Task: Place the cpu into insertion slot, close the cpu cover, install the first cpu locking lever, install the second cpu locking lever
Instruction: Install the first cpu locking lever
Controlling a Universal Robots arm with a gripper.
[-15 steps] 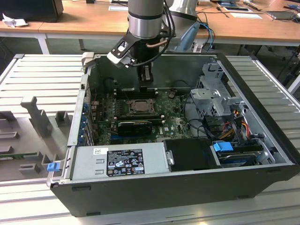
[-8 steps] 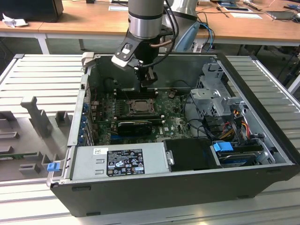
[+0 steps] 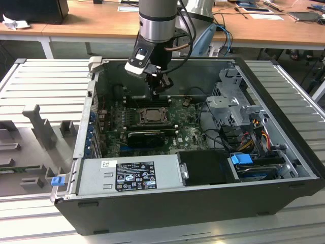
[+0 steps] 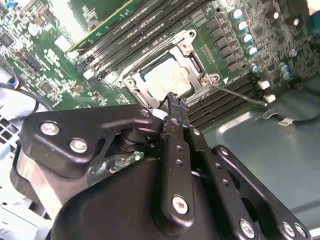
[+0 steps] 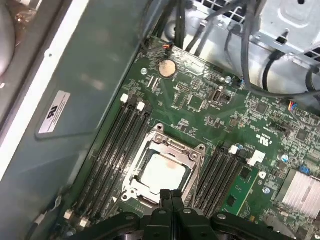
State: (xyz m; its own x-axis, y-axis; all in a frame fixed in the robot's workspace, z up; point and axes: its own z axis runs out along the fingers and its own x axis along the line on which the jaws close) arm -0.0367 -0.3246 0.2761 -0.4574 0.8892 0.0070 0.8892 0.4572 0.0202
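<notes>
Closest to my wrist cameras were the fingers (image 5: 165,197), pressed together tip to tip and pinching nothing. Their tips hung over the near edge of the insertion slot (image 4: 144,75); whether they touched it I could not tell. Just past the tips the cpu (image 5: 162,172) lay flat inside the insertion slot. Its silvery top showed through the cut-out of the cpu cover (image 5: 173,145), which lay down around it. From one corner of the insertion slot a thin wire lever (image 4: 238,95) ran out across the memory slots (image 5: 116,145), which flanked the insertion slot on two sides. The lever was not latched. Farther from the insertion slot a round coin battery (image 5: 166,68) sat on the green motherboard (image 5: 200,120). In the exterior view the insertion slot lay deep in the open computer case (image 3: 203,206), and beyond the case stood a wooden bench (image 3: 91,24).
</notes>
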